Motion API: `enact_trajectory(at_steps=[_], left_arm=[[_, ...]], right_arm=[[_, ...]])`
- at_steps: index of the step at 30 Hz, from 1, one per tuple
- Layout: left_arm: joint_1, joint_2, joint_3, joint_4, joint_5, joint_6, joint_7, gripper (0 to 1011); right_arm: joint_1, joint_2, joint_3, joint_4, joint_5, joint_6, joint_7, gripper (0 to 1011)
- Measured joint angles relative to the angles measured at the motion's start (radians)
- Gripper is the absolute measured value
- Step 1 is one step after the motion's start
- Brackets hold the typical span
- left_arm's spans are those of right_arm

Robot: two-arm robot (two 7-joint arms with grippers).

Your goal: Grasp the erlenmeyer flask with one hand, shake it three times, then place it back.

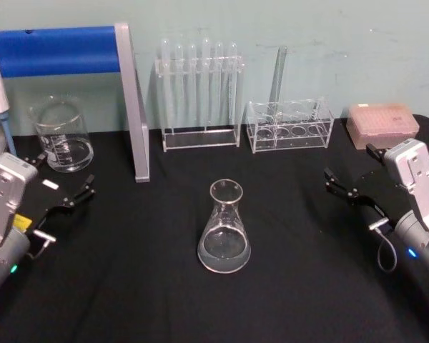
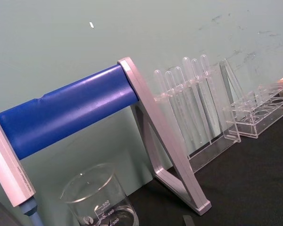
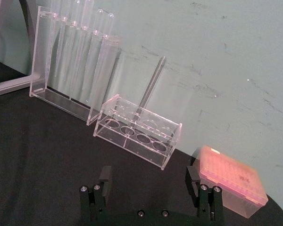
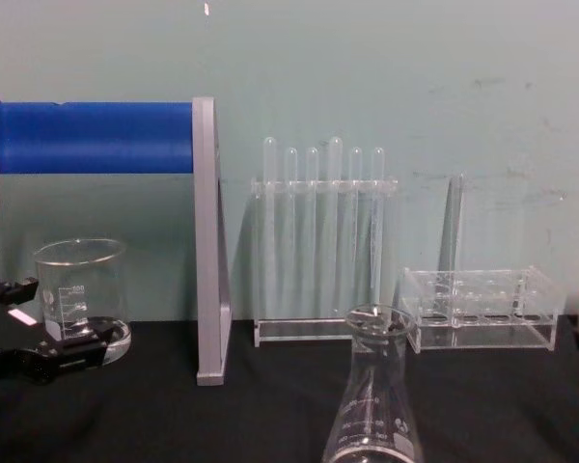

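Pincers first: my left pincer (image 1: 64, 173) waits left of the erlenmeyer flask (image 1: 224, 229), well apart from it, with its fingers spread wide and nothing in them. My right pincer (image 1: 350, 166) waits right of the flask, also well apart, spread wide and holding nothing. I see the flask standing upright on the black table (image 1: 300, 286). Nothing touches it. Test tubes (image 1: 200, 86) stand behind the flask.
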Motion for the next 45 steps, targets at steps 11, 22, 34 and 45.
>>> enact_trajectory(at_steps=[11,22,34,45], left_arm=[[0.000,0.000,0.000,0.000,0.000,0.000,0.000,1001],[0.000,0.000,0.000,0.000,0.000,0.000,0.000,1001],[0.000,0.000,0.000,0.000,0.000,0.000,0.000,1001],[0.000,0.000,0.000,0.000,0.000,0.000,0.000,1001]], right_arm=[[0.000,0.000,0.000,0.000,0.000,0.000,0.000,1000],[0.000,0.000,0.000,0.000,0.000,0.000,0.000,1000],[-0.003,-0.002,0.005,0.000,0.000,0.000,0.005,1000],[-0.062,0.010,0.051,-0.053,0.044,0.002,0.071,1000]])
